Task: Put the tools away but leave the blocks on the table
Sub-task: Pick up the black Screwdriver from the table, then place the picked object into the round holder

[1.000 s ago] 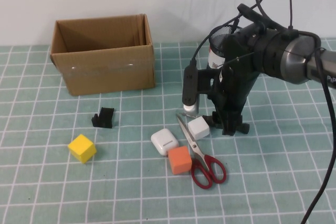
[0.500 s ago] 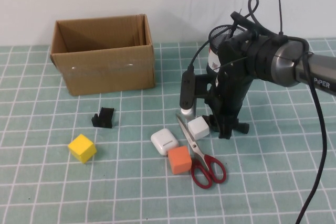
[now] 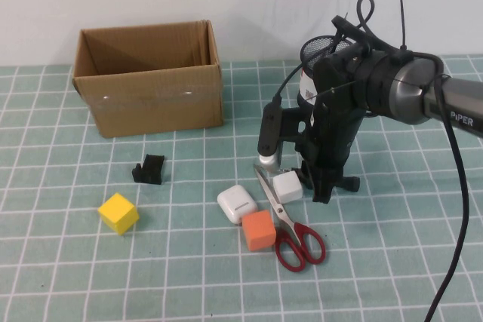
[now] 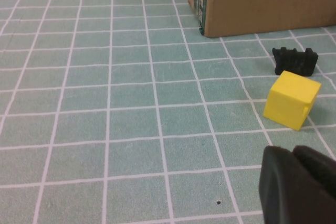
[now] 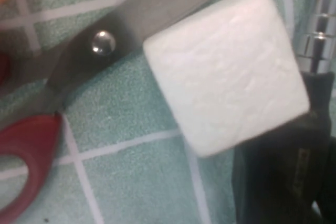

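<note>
I see open table (image 3: 68,262) at lower left; centre is crowded: scissors (image 3: 290,228), white block (image 3: 287,185), orange block (image 3: 258,230), earbud case (image 3: 237,203) packed together.

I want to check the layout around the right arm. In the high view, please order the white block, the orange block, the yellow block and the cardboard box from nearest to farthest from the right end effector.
Measured from the right end effector:
1. White block, right beside it, toward the robot's left.
2. Orange block, nearer the robot, next to the scissors.
3. Yellow block, far to the left.
4. Cardboard box, back left; close to the yellow block in rank.
</note>
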